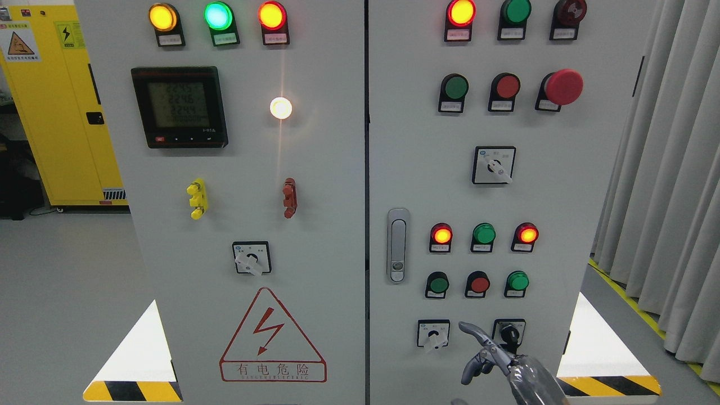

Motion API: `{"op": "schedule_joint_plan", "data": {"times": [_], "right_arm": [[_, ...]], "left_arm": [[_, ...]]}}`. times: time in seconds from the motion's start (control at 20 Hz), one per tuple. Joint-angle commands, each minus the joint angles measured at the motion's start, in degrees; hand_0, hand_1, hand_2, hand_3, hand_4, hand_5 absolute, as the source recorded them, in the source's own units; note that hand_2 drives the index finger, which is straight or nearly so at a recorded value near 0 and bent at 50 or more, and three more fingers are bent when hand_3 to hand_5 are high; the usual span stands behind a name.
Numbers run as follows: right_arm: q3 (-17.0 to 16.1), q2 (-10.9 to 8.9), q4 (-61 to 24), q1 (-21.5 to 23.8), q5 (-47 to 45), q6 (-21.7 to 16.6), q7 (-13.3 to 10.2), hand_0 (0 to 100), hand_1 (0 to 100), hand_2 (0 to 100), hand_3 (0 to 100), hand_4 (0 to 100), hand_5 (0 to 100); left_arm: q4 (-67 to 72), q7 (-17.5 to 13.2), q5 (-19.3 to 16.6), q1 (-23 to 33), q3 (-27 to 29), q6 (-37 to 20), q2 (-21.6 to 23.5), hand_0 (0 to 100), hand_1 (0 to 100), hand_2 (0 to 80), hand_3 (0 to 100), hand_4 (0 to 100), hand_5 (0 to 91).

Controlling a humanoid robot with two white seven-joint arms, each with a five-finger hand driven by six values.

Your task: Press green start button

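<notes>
While its grey metal right hand (485,353) points one extended finger (the others curled, holding nothing), the round green push button (437,284) waits unpressed at eleven o'clock, ready for poking.

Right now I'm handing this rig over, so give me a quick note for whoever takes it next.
Right hand: low on the right cabinet door, index finger extended up-left, other fingers curled, holding nothing, touching no button.
Left hand: out of view.
Green push buttons: upper row; lower row, left and right. Labels unreadable, so confirm which is start.
Done: no press shown.
Left: raise the finger, press.
</notes>
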Motion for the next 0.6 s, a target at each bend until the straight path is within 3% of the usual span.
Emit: {"op": "schedule_joint_plan", "data": {"times": [0.0,0.2,0.55], "right_arm": [[4.1,0.18,-6.7,5.2,-15.2,4.4,2.8,58,59,0,10,16,7],[4.1,0.09,-6.7,5.2,-17.0,5.9,2.8,54,55,0,1,8,0],[4.1,0.09,-6.8,5.4,-20.9,8.3,3.3,47,55,0,0,9,0]], "left_arm": [[-1.6,0.0,0.0,-1.4,0.0,0.0,0.0,12,56,0.0,0,0,0.0],[-1.6,0.0,0.0,-1.4,0.0,0.0,0.0,12,56,0.0,0,0,0.0],[-1.6,0.0,0.0,-1.4,0.0,0.0,0.0,12,56,0.0,0,0,0.0]]}}
